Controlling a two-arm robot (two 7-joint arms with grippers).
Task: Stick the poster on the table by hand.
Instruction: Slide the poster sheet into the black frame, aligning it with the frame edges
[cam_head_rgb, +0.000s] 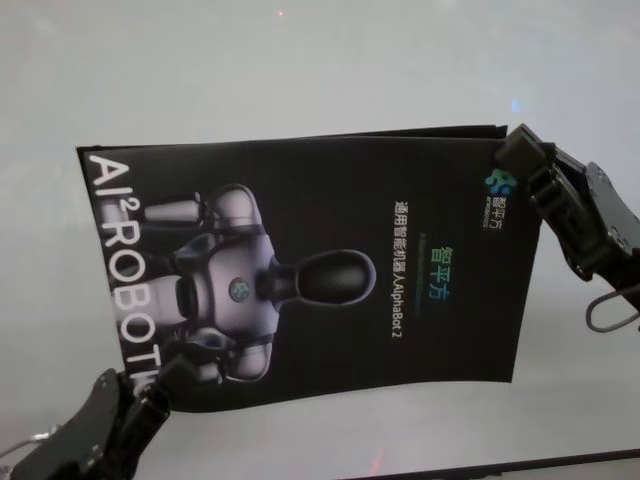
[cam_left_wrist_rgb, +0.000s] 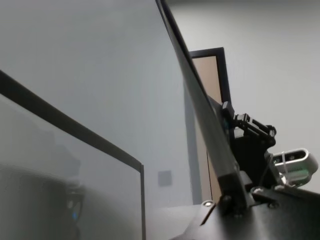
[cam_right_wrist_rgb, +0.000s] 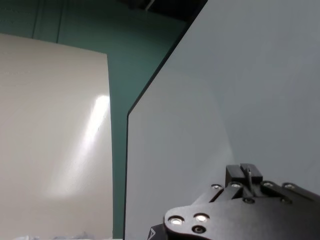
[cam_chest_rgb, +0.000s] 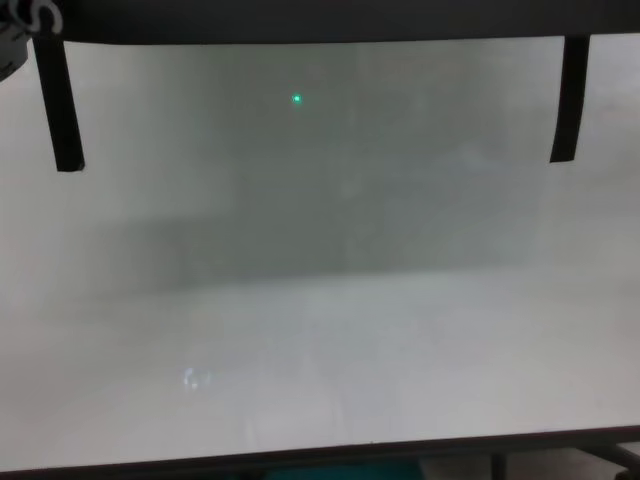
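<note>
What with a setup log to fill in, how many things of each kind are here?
poster: 1
tape strips: 2
grippers: 2 (left gripper, right gripper)
table: 1
Total: 6

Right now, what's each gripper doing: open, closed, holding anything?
Left gripper: shut on the poster, at its near left corner.
Right gripper: shut on the poster, at its far right corner.
</note>
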